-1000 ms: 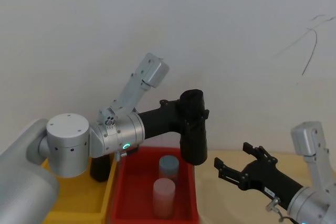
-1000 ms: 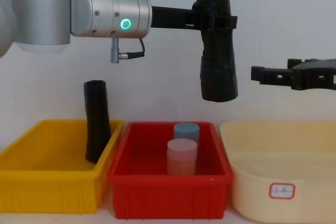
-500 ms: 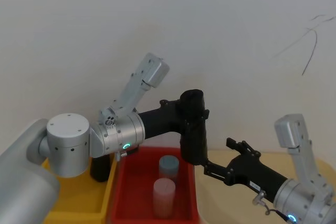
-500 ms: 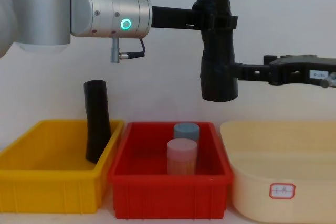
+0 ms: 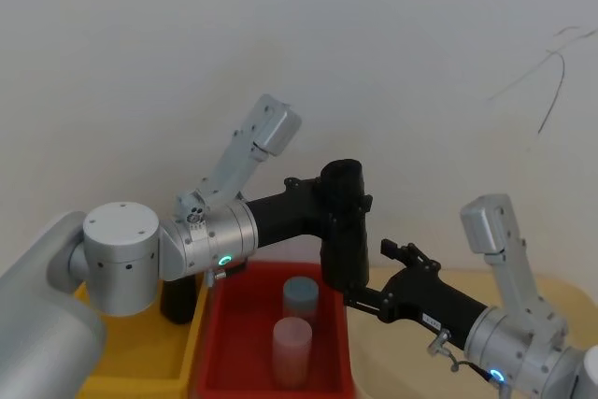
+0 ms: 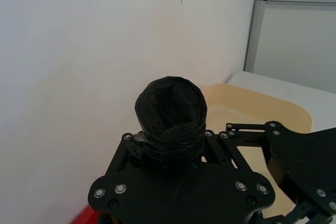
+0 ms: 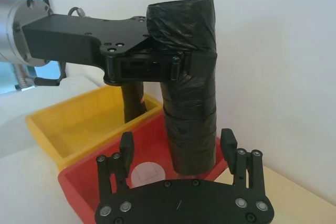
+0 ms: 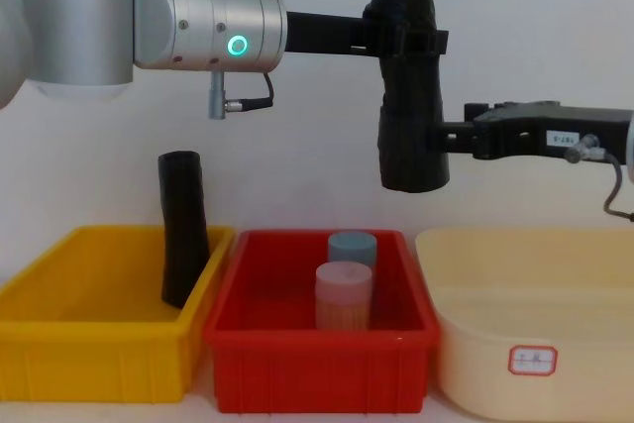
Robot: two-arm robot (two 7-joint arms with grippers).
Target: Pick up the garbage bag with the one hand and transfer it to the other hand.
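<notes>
I have the garbage bag (image 8: pixel 411 106) hanging upright in the air above the right edge of the red bin (image 8: pixel 317 349), well clear of it. My left gripper (image 8: pixel 406 42) reaches in from the left and is clamped around the bag near its top end, so most of the roll hangs below the grip. My right gripper (image 7: pixel 177 148) comes in from the right at the level of the bag's lower half. Its fingers (image 7: pixel 126 153) are spread wide, one on each side of the roll, and as far as I can tell from the right wrist view they are not pressing on the plastic.

Inside the red bin a pink cylinder (image 8: pixel 344 294) stands near me with a blue-grey cylinder (image 8: pixel 352 245) just behind it. A slim black roll (image 8: pixel 183 230) leans in the yellow bin (image 8: pixel 89 354) on the left, against its right wall. A cream tub (image 8: pixel 525 294) sits on the right, under my right arm.
</notes>
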